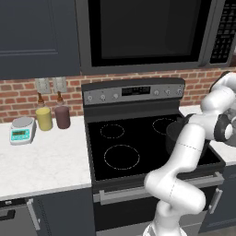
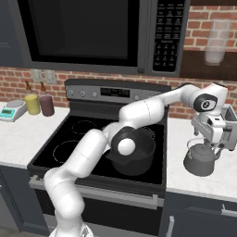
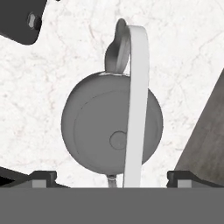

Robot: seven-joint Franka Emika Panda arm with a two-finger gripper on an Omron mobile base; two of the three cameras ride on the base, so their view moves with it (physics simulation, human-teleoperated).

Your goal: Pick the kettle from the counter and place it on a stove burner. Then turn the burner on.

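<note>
The small grey kettle (image 2: 200,161) stands upright on the white counter (image 2: 178,135), just right of the stove. In the hand view I look straight down on the kettle (image 3: 98,131), its pale handle arching across the round body. My gripper (image 2: 207,142) hangs directly above it, open, with one fingertip on each side and nothing between them. In the hand view the gripper (image 3: 113,177) has its fingertips (image 3: 41,177) spread wide, apart from the kettle. The large dashed-ring stove burner (image 1: 121,156) lies at the cooktop's front left, also visible as the burner (image 2: 65,150).
A wide black pot (image 2: 134,156) sits on the cooktop's right side, close to the kettle. A toaster (image 2: 229,124) stands right beside my hand. Stove knobs (image 2: 88,94) line the back panel. A scale (image 1: 22,130) and two canisters (image 1: 44,118) are on the left counter.
</note>
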